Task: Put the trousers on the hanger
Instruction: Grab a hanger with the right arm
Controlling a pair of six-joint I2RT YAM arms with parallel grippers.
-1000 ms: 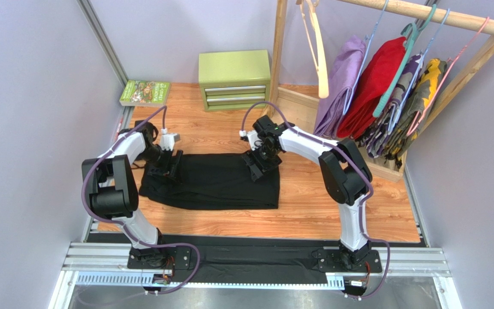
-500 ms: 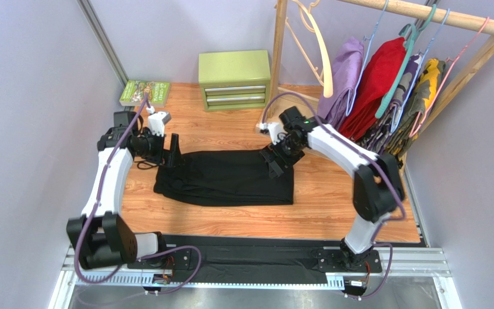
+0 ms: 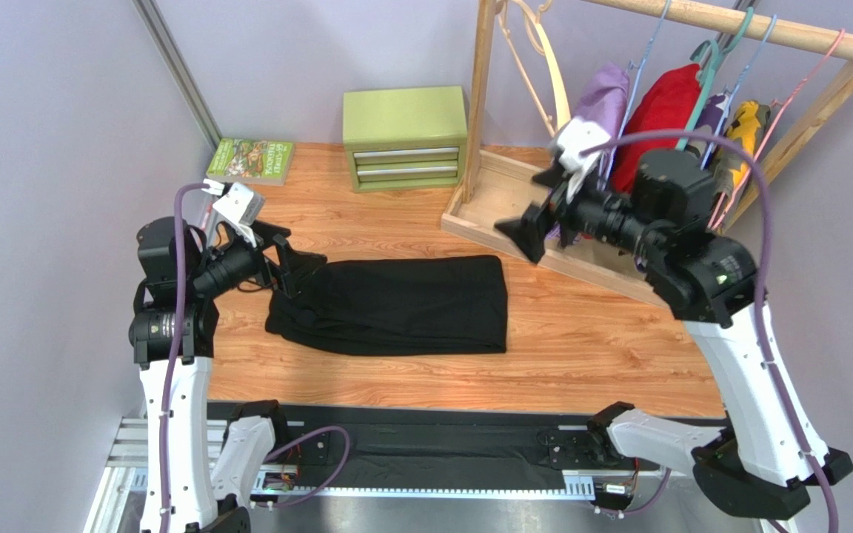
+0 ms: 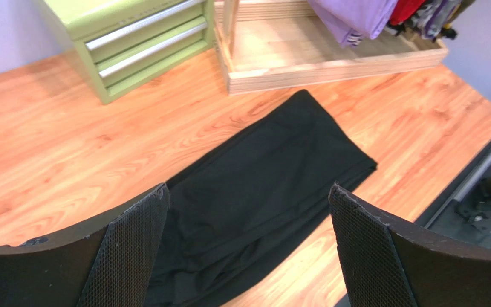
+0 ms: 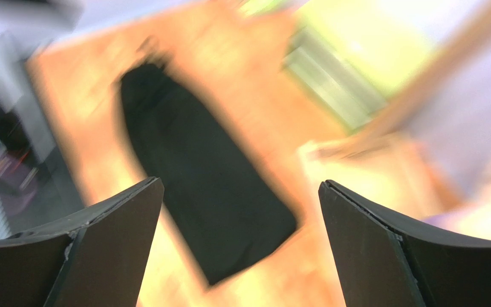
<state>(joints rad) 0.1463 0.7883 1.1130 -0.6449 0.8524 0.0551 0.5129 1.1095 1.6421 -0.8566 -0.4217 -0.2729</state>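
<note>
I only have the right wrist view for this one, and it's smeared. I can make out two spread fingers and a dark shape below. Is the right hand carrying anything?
Observer: No. The top view shows the right hand open and empty, raised in front of the clothes rack. The trousers lie flat on the table.
Operator: Where's the hanger?
Observer: The hanger hangs at the rack's left end, beside the purple garment. Neither hand touches it.
Operator: And the left hand?
Observer: The left hand is open over the trousers' left end. Its wrist view shows nothing gripped between the fingers.
</note>
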